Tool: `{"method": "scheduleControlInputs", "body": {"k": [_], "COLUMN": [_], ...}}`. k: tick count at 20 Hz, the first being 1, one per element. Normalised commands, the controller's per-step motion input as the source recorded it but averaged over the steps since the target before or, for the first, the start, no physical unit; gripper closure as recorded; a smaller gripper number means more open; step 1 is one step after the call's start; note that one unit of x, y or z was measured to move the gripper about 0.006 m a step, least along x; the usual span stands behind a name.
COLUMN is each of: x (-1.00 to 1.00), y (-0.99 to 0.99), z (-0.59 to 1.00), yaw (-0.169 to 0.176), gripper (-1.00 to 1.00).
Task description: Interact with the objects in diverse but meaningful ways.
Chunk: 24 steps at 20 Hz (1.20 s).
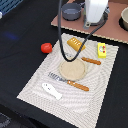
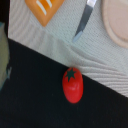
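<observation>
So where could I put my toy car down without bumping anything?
The striped mat is bare on the exterior view's right, below the yellow packet. There is also bare mat below the white fish toy. The black cloth around the red tomato is open too. It is crowded around the tan plate, by the orange block.

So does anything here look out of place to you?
The red tomato lies on the black cloth just off the striped mat, while the orange loaf, yellow packet, white fish and plate all sit on the mat. Nothing looks spilled or broken.
</observation>
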Motion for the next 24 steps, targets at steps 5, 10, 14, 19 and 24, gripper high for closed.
{"method": "scheduleControlInputs", "body": {"k": [5,10,14,19,24], "x": [-1.0,-0.99,-0.98,-0.95,-0.79], "y": [-0.24,-0.28,-0.31,-0.35,-0.35], "z": [-0.11,-0.15,-0.22,-0.28,-0.38], "yaw": [0.006,0.0,0.0,0.0,0.0], "gripper": [-1.0,-1.0,-1.0,-1.0,-1.0]}}
